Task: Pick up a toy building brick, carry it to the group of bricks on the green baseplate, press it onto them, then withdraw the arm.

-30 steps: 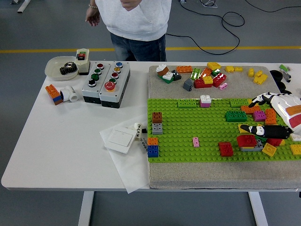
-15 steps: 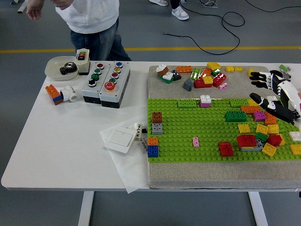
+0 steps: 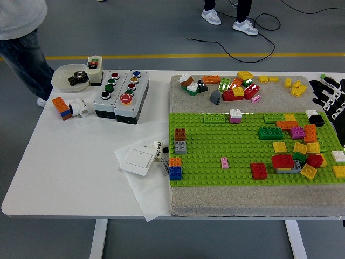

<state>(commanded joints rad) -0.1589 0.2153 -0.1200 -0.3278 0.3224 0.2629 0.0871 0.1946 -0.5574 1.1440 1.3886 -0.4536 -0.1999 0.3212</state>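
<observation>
Near the far left corner of the white table (image 3: 64, 162), a shallow bowl (image 3: 60, 81) holding a dark gear (image 3: 78, 78) is seen. Beside it, two grey button boxes (image 3: 121, 96) with coloured push buttons are set side by side. An orange-and-blue block (image 3: 62, 107) and a white pipe fitting (image 3: 81, 107) lie toward the left edge. A white switch plate (image 3: 137, 159) rests on a paper sheet (image 3: 151, 202) near the front edge.

Floor (image 3: 135, 32): grey and smooth, filling the upper part of the frame.
Floor line (image 3: 161, 56): a yellow stripe ran left to right just behind the worktop.
Cable (image 3: 259, 40): black, looped on the floor at upper right.
Worktop (image 3: 64, 162): white, on pale legs.
</observation>
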